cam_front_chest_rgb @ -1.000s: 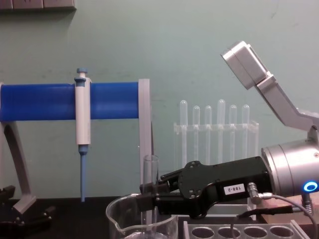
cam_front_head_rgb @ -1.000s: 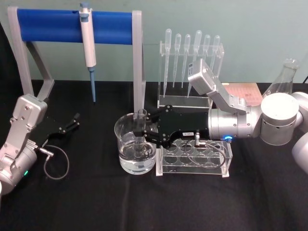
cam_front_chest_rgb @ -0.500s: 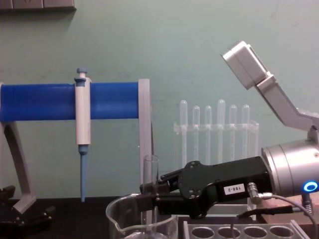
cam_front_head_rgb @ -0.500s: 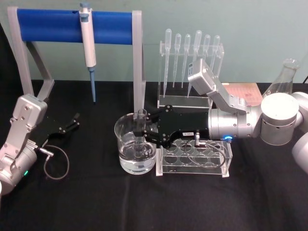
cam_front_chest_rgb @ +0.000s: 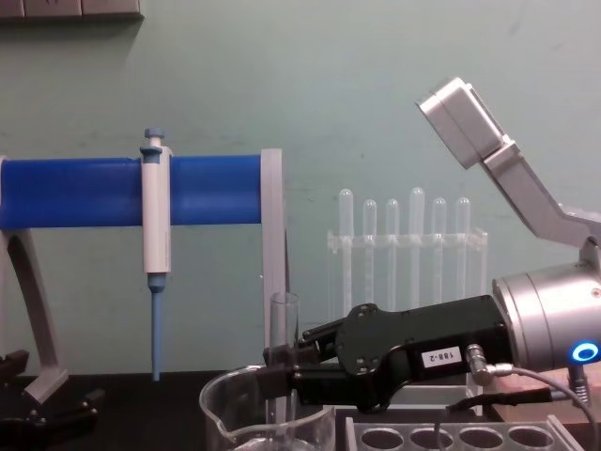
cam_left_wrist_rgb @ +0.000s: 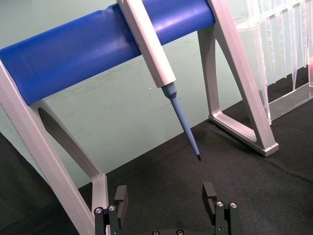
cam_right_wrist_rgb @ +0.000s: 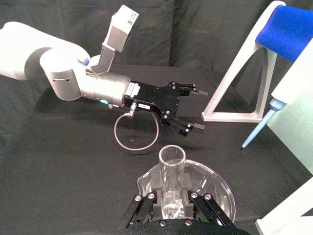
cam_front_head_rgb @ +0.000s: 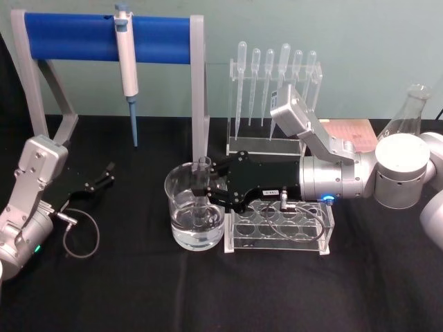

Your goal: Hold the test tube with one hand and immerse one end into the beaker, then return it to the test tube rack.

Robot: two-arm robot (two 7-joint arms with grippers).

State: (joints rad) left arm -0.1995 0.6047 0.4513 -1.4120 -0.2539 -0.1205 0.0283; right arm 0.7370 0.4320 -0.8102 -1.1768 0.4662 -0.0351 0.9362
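- The left gripper is held above the black table at the far left, well apart from the glassware. Its fingers are spread and hold nothing.
- Behind it is a stand with a blue bar, and a pipettor hangs from the bar, tip down.
- The beaker stands near mid-table, partly filled with water.
- The tube stands upright inside the beaker, rim above the beaker's edge and lower end in the water.
- The right gripper reaches in from the right above the rack. Its fingers are clenched on the tube's upper part.
- The rack sits just right of the beaker.
- Pipettes stand in a holder farther back.
- A flask stands at the far right.
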